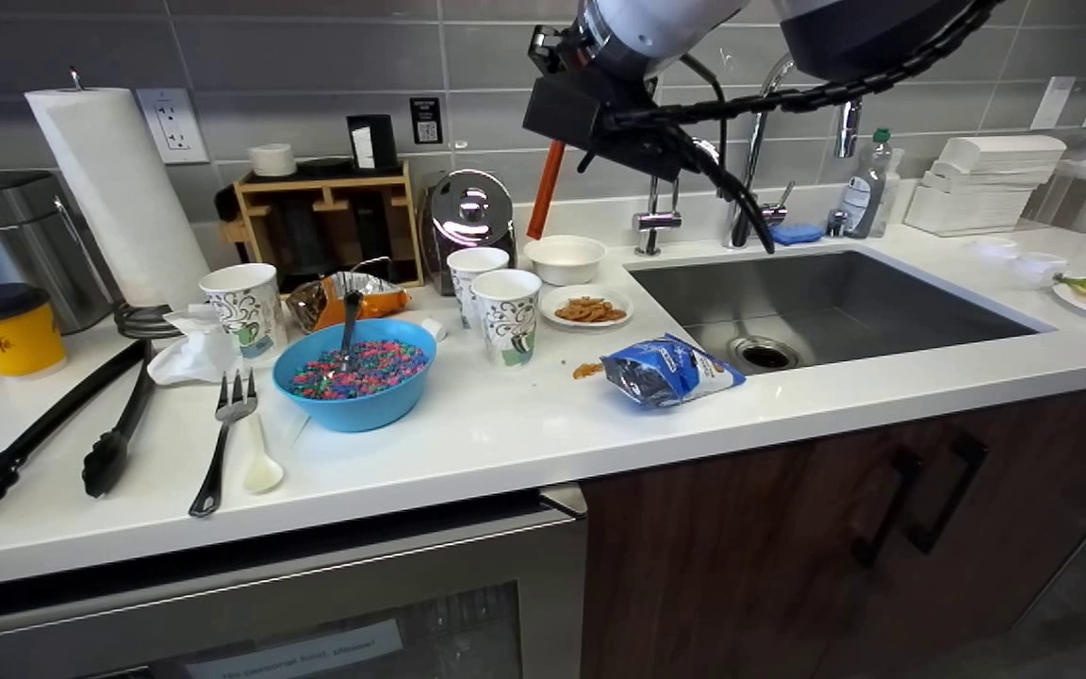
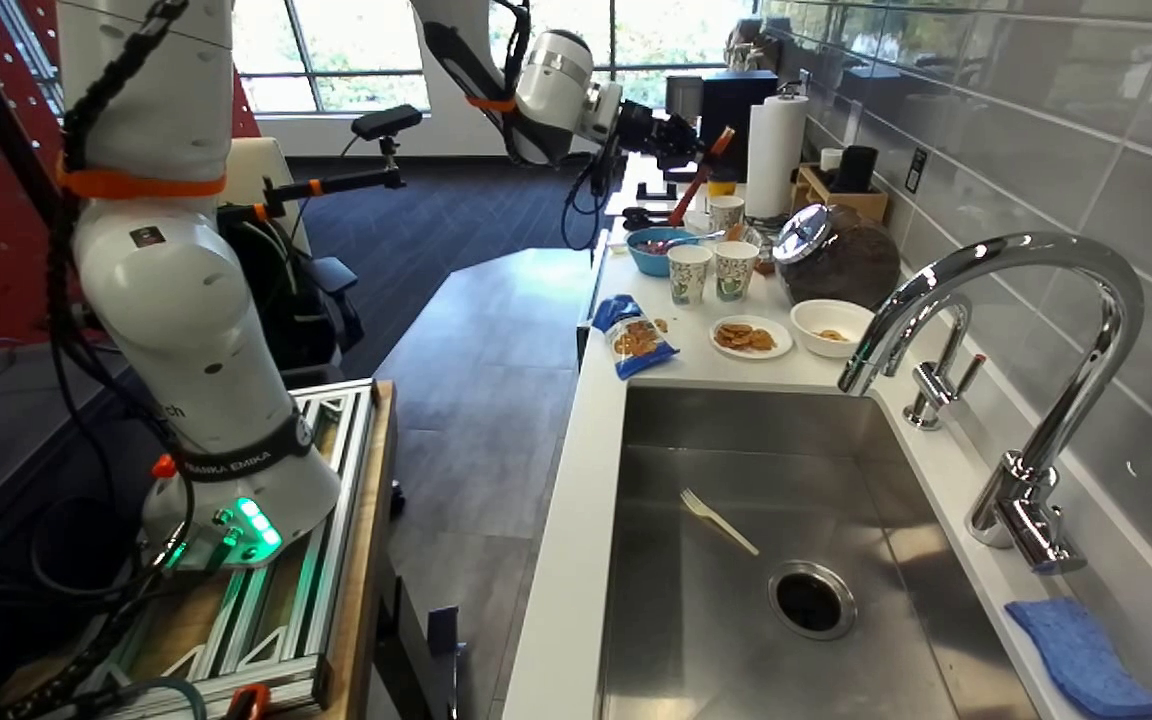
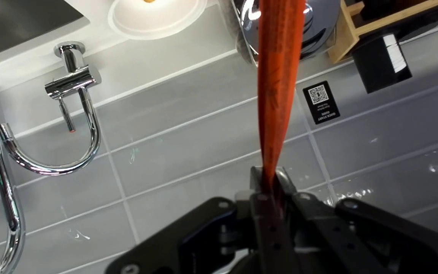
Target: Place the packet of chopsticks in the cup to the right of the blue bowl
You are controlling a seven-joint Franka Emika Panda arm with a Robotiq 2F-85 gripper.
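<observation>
One tool [image 3: 269,185] is clamped on one packet of chopsticks [image 3: 280,68], gripping it near an end; the orange-red strip slants down from the tool, over the table [image 1: 496,415] and apart from the two matching paper cups [image 1: 509,321], which stand upright below the tool, just beside each other. Lower than the tool too are one white bowl [image 1: 566,274] and one plate [image 2: 784,338] of biscuits [image 2: 744,338], those two side by side, and one blue bowl [image 1: 359,411] of pink and purple bits [image 1: 364,370] with one utensil [image 1: 351,319] stuck in it. One blue bag [image 1: 670,372] and one orange bag [image 1: 383,296] lie below the tool. In an exterior view, farther to the tool's left come one wider printed cup [image 1: 243,306], one fork [image 1: 216,453], one white spoon [image 1: 261,469], one pair of tongs [image 1: 106,460] and one yellow cup [image 1: 17,338] with a dark lid. Away to its right there are one sink [image 2: 736,470], holding one pale fork [image 2: 721,522], and two taps [image 2: 1024,480].
</observation>
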